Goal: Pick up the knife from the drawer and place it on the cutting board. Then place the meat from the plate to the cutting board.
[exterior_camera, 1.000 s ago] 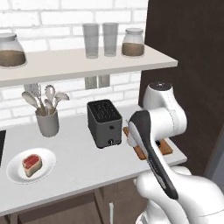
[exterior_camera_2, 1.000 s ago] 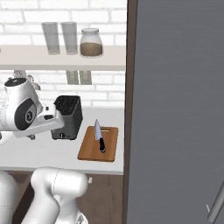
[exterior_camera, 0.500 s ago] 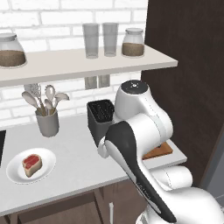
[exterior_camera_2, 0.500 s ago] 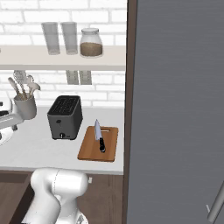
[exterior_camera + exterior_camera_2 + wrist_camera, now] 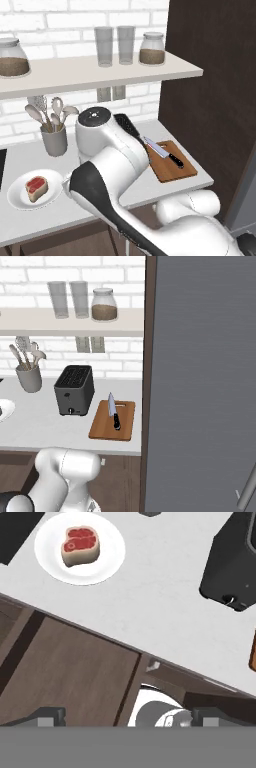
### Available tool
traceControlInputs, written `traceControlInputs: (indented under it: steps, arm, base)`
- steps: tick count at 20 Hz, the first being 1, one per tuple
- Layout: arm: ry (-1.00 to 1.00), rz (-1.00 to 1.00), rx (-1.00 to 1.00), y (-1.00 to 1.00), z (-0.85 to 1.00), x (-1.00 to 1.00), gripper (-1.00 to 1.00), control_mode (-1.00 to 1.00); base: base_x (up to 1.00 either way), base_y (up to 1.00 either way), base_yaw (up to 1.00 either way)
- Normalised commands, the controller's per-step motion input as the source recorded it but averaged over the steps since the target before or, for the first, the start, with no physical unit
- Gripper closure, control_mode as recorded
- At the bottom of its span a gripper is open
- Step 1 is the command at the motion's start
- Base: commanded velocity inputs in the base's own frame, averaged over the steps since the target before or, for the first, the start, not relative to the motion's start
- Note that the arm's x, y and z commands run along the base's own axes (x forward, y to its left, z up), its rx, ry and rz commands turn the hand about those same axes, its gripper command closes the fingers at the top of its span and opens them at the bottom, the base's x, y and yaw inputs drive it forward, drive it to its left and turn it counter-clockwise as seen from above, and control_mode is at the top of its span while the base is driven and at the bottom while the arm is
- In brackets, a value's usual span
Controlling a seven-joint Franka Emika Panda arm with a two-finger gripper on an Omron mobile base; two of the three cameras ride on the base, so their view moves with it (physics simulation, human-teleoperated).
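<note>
Grey speckled counter (image 5: 150, 187) under a white brick wall is carrying everything you are working with. Your long silver-bladed, black-handled knife (image 5: 113, 411) is already lying on the small reddish-brown wooden cutting board (image 5: 101, 429), which is sitting just right of the boxy black toaster (image 5: 74, 389). The small slab of raw red meat with a pale fatty rim (image 5: 80, 545) is resting on the round white plate (image 5: 109, 561) at the left end of the counter, well apart from the board.

Your gripper (image 5: 127, 716) is hanging above the counter's front edge and the brown cabinet fronts (image 5: 65, 677), fingers spread wide and carrying nothing.

By my judgement, the meat transfer is the step in hand. You are advised to centre the fingers over the slab, straddle its narrower width, descend squarely, and keep clear of the plate rim and the grey utensil pot (image 5: 53, 141).
</note>
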Motion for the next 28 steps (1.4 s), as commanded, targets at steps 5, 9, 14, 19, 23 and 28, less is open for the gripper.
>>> traceControlInputs:
  steps: [5,9,14,19,23,28]
  arm:
    - [0.06,-0.2,0.05,0.98,-0.92,0.75,-1.0,-1.0]
    - [0.0,-0.16,0.0,0.65,-0.94,1.0,-1.0,-1.0]
    - [0.0,-0.18,-0.04,0.56,-0.28,0.96,-1.0,-1.0]
    - [0.07,-0.05,-0.03,0.36,-0.07,0.24,-1.0,-1.0]
    - [0.06,0.0,-0.04,0.48,-0.27,0.0,-1.0,-1.0]
    - [0.15,0.0,-0.02,0.59,-0.83,0.02,-1.0,-1.0]
  base:
    - [0.0,0.0,0.0]
    - [0.0,0.0,0.0]
    - [0.0,0.0,0.0]
    - [0.0,0.0,0.0]
    - [0.0,0.0,0.0]
    - [0.0,0.0,0.0]
